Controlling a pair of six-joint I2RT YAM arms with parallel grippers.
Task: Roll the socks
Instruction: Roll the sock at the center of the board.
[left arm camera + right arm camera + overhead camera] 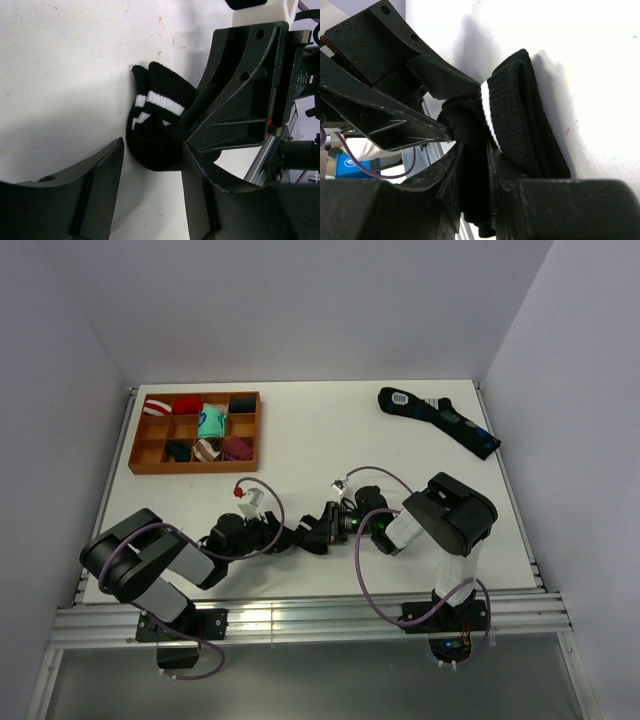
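White tabletop (330,440) is occupied toward six o'clock by the black striped socks (160,100) — pinched tight by the right gripper (475,150), straddled by the half-open, empty left gripper (152,145) — and they should be held taut while the cuff (152,75) is tucked over.

Left wrist view: the right gripper (175,129) is covering the lower right part of the socks (157,107), and the bottom edge is cutting off the left gripper (152,150) behind its fingers (100,190). Right wrist view: the socks' lower end is lying visible between the right gripper's fingers. Overhead: both grippers are masking the socks; the sock bundles (210,422) in the tray (200,395) are showing too small to identify.
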